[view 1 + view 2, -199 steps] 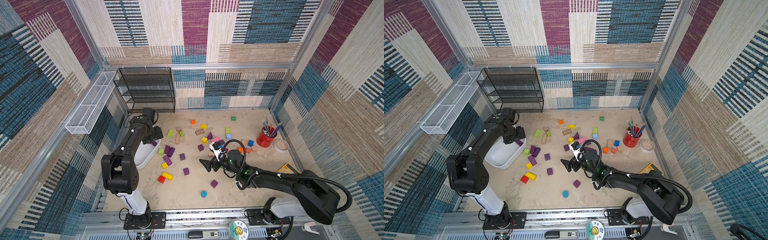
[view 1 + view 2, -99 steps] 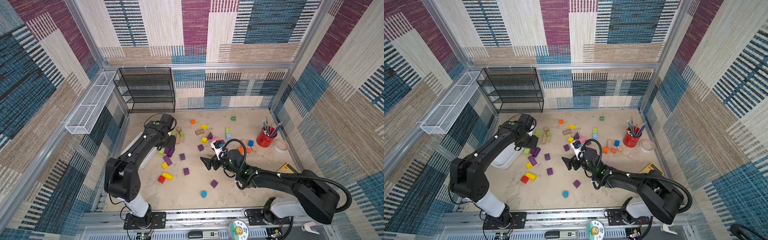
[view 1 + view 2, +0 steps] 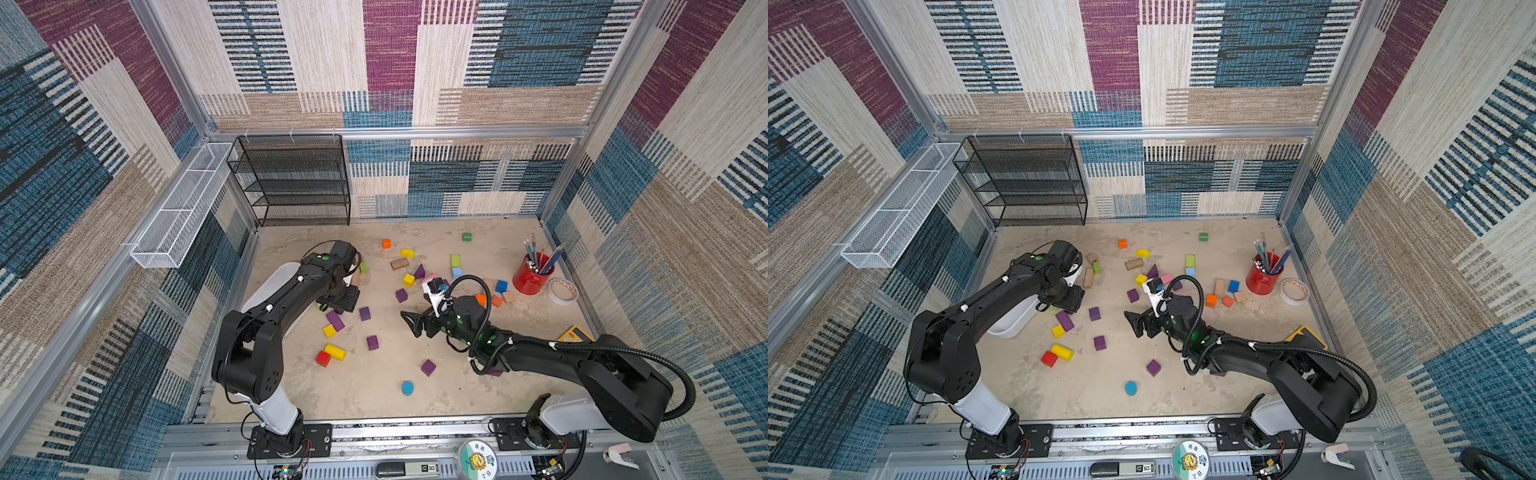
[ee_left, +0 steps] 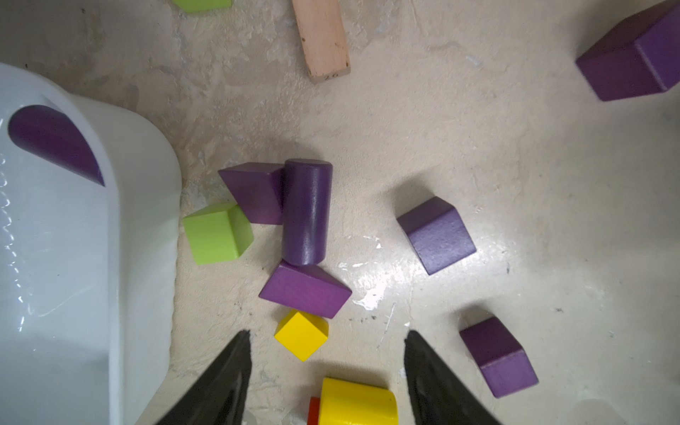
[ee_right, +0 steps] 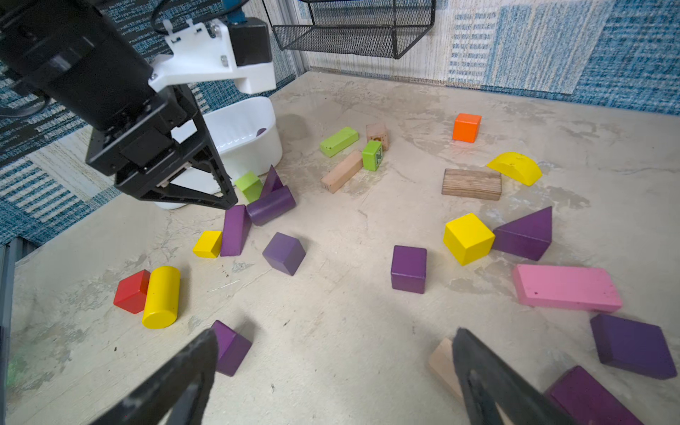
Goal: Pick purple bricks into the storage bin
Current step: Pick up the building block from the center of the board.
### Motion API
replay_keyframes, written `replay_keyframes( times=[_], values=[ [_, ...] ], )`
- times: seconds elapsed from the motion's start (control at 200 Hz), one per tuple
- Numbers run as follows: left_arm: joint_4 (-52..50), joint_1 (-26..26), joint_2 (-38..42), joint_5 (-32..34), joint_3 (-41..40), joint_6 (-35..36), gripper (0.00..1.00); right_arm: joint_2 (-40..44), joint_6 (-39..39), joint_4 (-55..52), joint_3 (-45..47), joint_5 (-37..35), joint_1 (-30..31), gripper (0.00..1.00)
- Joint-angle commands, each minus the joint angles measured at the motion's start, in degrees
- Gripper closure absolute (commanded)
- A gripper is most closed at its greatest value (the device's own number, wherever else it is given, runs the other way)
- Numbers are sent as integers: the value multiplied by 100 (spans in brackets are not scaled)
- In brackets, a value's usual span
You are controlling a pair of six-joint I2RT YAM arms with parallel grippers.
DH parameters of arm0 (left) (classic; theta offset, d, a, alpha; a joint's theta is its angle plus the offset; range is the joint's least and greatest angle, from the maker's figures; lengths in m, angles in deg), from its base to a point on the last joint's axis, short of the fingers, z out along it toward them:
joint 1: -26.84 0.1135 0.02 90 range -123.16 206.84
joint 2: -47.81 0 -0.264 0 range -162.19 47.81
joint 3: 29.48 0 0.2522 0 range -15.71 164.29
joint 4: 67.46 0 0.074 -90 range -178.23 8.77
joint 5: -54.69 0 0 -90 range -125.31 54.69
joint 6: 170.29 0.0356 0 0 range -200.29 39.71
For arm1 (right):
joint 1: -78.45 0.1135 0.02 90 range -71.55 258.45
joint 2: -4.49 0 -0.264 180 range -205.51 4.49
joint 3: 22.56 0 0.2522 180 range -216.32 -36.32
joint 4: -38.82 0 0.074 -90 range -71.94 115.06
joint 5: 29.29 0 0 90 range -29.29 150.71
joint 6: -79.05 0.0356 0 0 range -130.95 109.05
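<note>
The white storage bin lies at the left, partly under my left arm, with one purple piece inside. Just beside it are a purple cylinder and two wedges touching each other. My left gripper hangs open above them, holding nothing, over a yellow cube. More purple bricks are scattered mid-floor. My right gripper is open and empty, low over bare floor, with a purple cube by one finger.
A black mesh rack stands at the back left, and a white wire basket hangs on the left wall. A red pencil cup and a tape roll sit at the right. A pink bar and yellow, green, orange and wooden blocks lie around.
My left arm swung from above the bin rightward to over the block cluster beside it, its jaws narrowing a little. The right arm has barely moved.
</note>
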Motion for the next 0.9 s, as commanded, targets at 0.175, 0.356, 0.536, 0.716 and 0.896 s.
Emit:
replay_keyframes(
  times=[0.175, 0.356, 0.536, 0.716, 0.896],
  values=[
    [417, 5, 54, -86, -172, 189, 33, 96, 339, 445, 187, 521, -272, 1],
    [416, 5, -191, -153, -98, 166, 35, 143, 417, 534, 251, 638, -356, 1],
    [466, 22, -378, -99, -60, 157, 36, 161, 434, 569, 278, 680, -396, 0],
    [478, 88, -617, -48, 43, 107, 36, 154, 408, 561, 278, 643, -392, 1],
    [491, 314, -799, -37, 136, -17, 36, 140, 382, 552, 278, 630, -392, 1]
  ],
)
